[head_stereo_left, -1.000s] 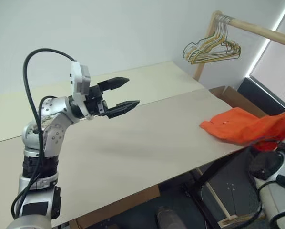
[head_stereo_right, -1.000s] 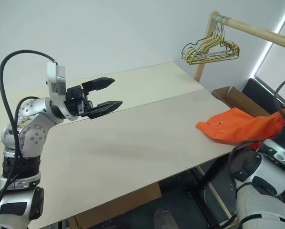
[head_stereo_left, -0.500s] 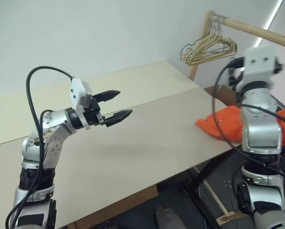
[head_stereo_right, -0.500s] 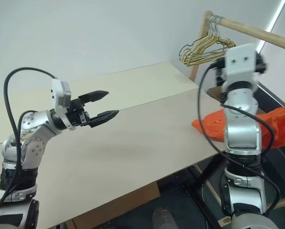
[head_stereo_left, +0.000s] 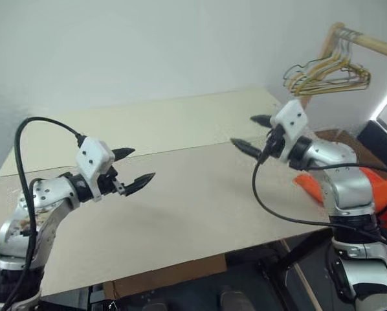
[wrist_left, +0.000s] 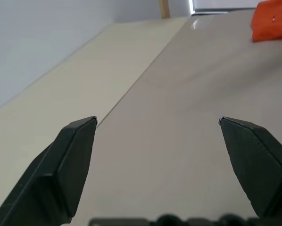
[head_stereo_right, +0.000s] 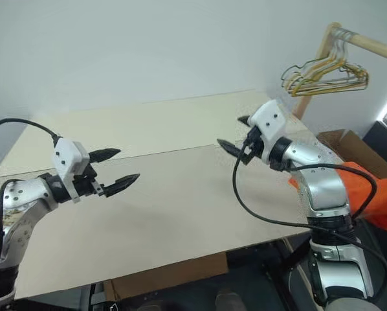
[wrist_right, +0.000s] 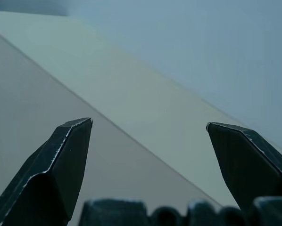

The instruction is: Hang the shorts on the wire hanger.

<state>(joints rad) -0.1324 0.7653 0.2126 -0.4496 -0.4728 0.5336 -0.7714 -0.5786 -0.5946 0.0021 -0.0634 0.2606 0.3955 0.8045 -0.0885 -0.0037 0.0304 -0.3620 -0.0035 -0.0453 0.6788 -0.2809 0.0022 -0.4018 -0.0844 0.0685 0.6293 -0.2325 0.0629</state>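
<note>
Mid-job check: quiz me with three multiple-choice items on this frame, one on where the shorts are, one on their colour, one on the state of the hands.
1. Where do the shorts lie?
A. at the table's right end, behind the right arm
B. in the middle of the table
C. hung on the rail

2. What colour are the shorts?
A. blue
B. orange
C. white

3. What state are the left hand and right hand in?
A. both shut on the shorts
B. left shut, right open
C. both open and empty

Answers:
1 A, the fabric shows at the table's right end, partly hidden by the right arm.
2 B, the cloth is bright orange in both eye views.
3 C, each wrist view shows black fingers spread apart with only bare table between them.
</note>
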